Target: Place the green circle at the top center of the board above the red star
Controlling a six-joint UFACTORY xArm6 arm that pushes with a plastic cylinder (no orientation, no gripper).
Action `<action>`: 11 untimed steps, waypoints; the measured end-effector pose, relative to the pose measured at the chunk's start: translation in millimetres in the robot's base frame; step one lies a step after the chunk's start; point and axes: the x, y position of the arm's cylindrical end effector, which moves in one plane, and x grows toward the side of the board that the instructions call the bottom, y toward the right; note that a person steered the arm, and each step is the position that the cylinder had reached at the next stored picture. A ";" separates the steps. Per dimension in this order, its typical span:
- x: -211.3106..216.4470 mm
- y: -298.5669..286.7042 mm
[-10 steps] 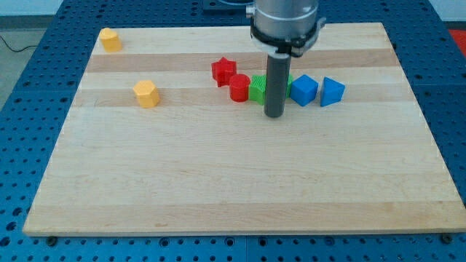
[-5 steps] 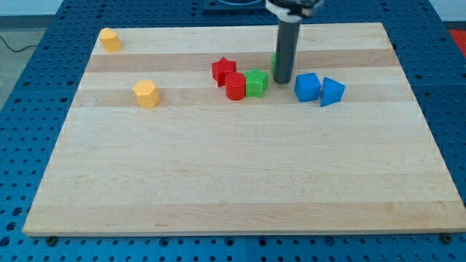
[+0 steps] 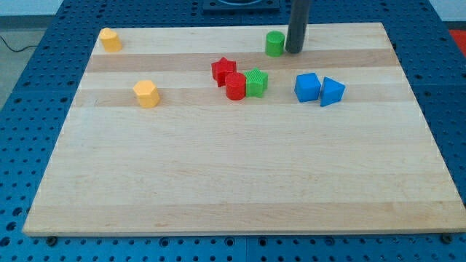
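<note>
The green circle [image 3: 274, 43] is a small green cylinder near the view's top, a little right of centre. My tip [image 3: 294, 52] stands just to its right, touching or almost touching it. The red star [image 3: 223, 70] lies lower and to the left of the green circle. A red round block [image 3: 235, 86] sits against the red star's lower right, and a ridged green block [image 3: 256, 82] touches that red block's right side.
A blue cube [image 3: 306, 86] and a blue wedge-like block [image 3: 332, 92] sit side by side right of centre. A yellow block [image 3: 110, 39] is at the top left corner and another yellow block [image 3: 146, 94] lies left of centre. The wooden board [image 3: 233, 182] ends close above the green circle.
My rod has moved from the middle of the block row up toward the view's top. The green circle has moved up with it, away from the ridged green block.
</note>
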 end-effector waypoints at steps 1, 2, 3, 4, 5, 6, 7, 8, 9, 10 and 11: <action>-11.8 -54.7; -11.8 -107.7; -8.2 -94.1; 11.8 -55.2; 25.7 -71.5; 25.7 -131.8; 43.0 -167.5; 50.5 -202.4; 31.4 -217.0; 10.8 -202.4; 6.7 -178.9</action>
